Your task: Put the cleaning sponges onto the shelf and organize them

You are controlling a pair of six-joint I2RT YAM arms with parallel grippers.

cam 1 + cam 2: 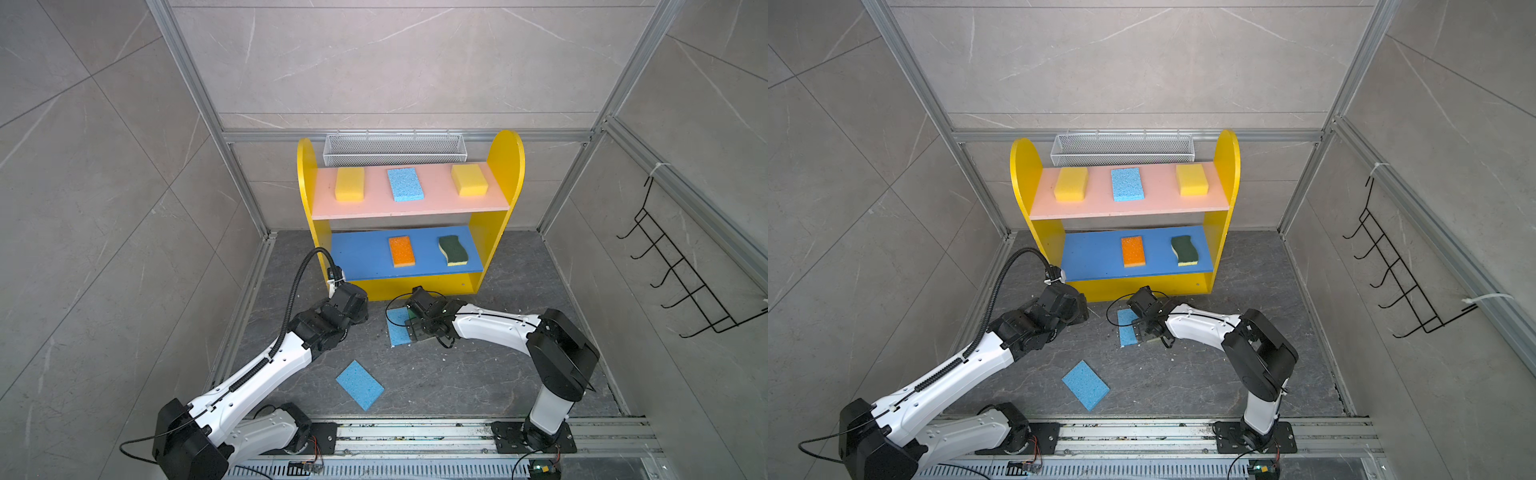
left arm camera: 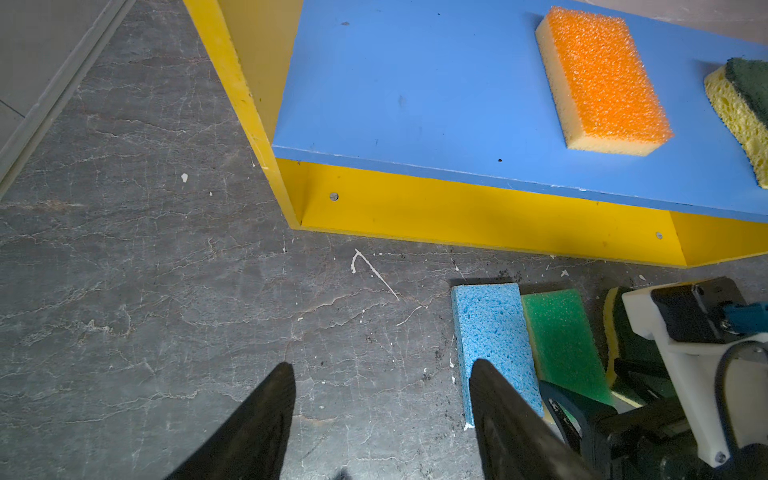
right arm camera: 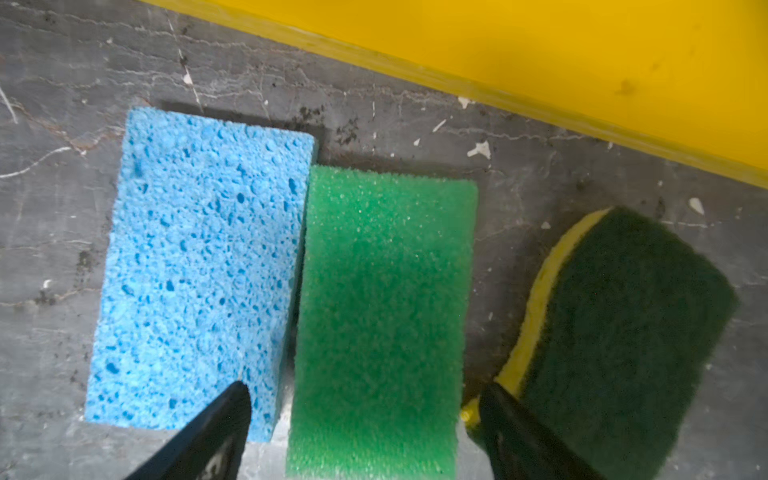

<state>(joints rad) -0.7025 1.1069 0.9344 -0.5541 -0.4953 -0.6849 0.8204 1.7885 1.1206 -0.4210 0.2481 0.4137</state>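
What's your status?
Left gripper open, empty. Right gripper open, above bright green sponge on floor. Light blue sponge touches it one side, wavy dark green sponge close on other.

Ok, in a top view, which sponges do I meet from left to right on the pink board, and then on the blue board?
Pink board: thick yellow sponge → light blue sponge → second thick yellow sponge. Blue board: orange sponge → wavy dark green sponge.

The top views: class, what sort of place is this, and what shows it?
Likely a mock bathroom corner built for robot tests: tiled walls, a wire hook rack, two arms bolted to a rail.
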